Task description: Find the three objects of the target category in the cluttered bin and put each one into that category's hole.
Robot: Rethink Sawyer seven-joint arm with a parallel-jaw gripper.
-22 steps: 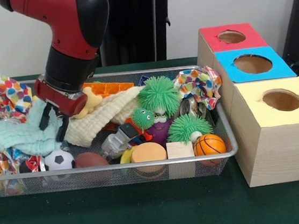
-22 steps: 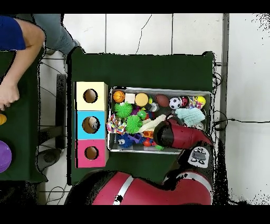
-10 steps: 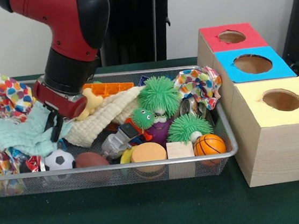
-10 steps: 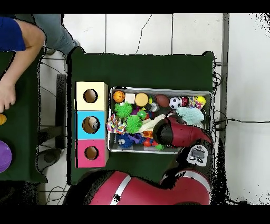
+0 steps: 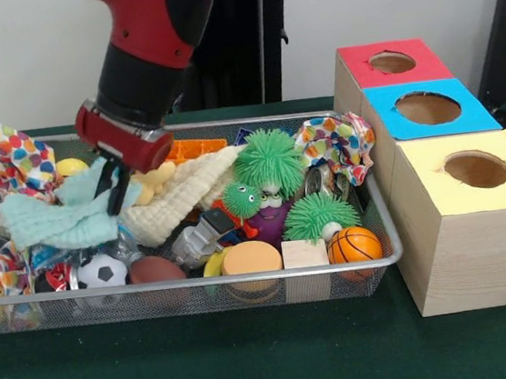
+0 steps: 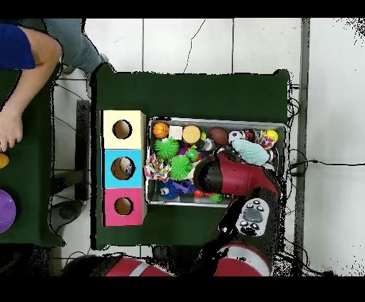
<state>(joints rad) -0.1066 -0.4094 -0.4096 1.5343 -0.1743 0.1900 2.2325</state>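
Note:
My gripper (image 5: 118, 192) is at the left of the wire mesh bin (image 5: 245, 280), shut on a mint green cloth (image 5: 60, 221). The cloth hangs bunched from the fingers, partly raised off the clutter. In the overhead view the mint green cloth (image 6: 251, 151) shows beside the red arm (image 6: 232, 178), which hides the gripper. A cream cloth (image 5: 181, 196) lies right of the gripper, and two spotted colourful cloths (image 5: 19, 161) (image 5: 339, 141) sit at the bin's ends. Three boxes with holes stand right of the bin: red (image 5: 392, 64), blue (image 5: 427, 107), yellow (image 5: 475, 169).
The bin also holds green spiky balls (image 5: 270, 160), a basketball (image 5: 353, 245), a soccer ball (image 5: 100, 271), a brown football (image 5: 155, 269), a yellow ball (image 5: 71, 166) and an orange tray (image 5: 192, 148). A person's arm (image 6: 28, 64) shows at the overhead view's left edge.
The gripper closed on the mint cloth and rose up and to the right, pulling the cloth with it. A yellow ball came into view behind the cloth.

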